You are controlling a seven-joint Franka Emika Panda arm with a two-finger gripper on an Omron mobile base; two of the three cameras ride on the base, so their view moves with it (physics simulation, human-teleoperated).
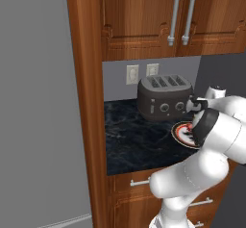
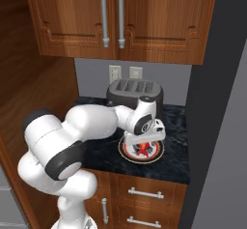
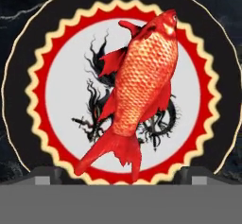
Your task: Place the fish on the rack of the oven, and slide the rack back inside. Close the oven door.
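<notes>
Since the fish (image 3: 142, 90) lies flat on the plate (image 2: 126, 153) on the counter (image 2: 173, 163), just near the toaster (image 2: 132, 93), your pincer (image 2: 143, 144) hangs wide apart over it; it looks light, stiff and slippery, so grip its thick mid-body.

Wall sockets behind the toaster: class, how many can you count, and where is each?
2. One socket is on the grey wall above the toaster's left end; the other socket is beside it, to its right. The toaster could hide more.

Wooden cabinets (image 1: 144, 15) over dark counter (image 1: 129, 135)
</notes>
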